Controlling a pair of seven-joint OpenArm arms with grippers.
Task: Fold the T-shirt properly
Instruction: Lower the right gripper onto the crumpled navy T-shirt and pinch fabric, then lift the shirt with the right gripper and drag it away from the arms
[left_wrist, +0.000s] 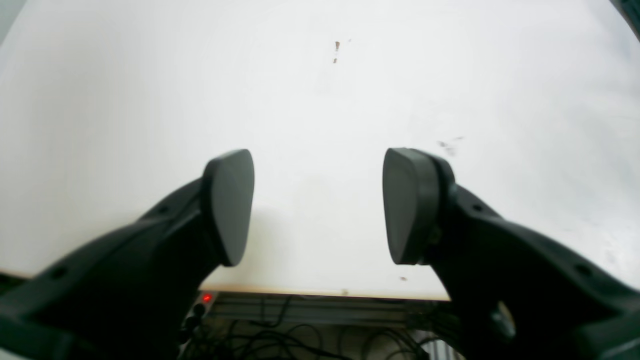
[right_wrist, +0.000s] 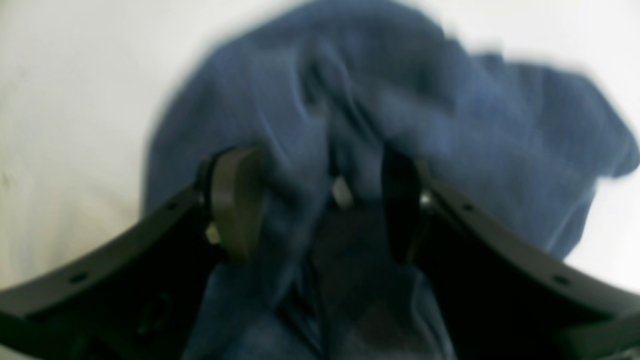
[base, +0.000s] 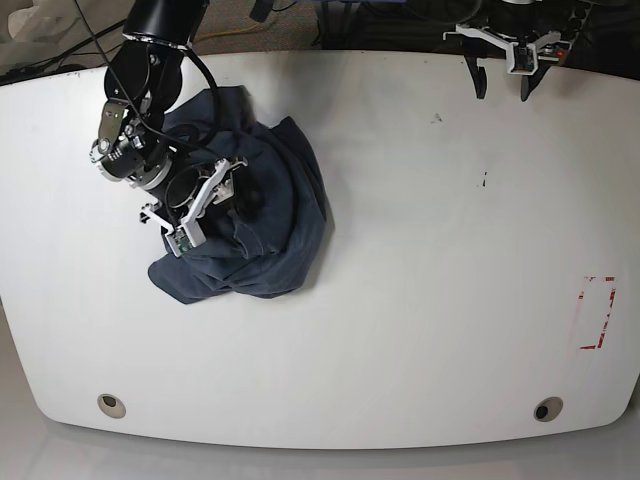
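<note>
The T-shirt (base: 285, 190) is a crumpled dark blue heap on the left half of the white table (base: 420, 300); no lettering shows. My right gripper (base: 232, 200) is above the heap's middle. In the right wrist view the gripper (right_wrist: 320, 200) has its jaws apart, with blurred T-shirt (right_wrist: 475, 115) folds bunched beyond the pads. My left gripper (base: 502, 85) hangs at the table's far right edge, well away from the cloth. In the left wrist view the left gripper (left_wrist: 318, 205) is open over bare table with nothing between the pads.
A red tape rectangle (base: 598, 313) marks the table near its right edge. Two round holes (base: 112, 405) (base: 546, 409) sit near the front edge. Under the table edge (left_wrist: 320, 292) in the left wrist view lie cables and a red light (left_wrist: 206, 298).
</note>
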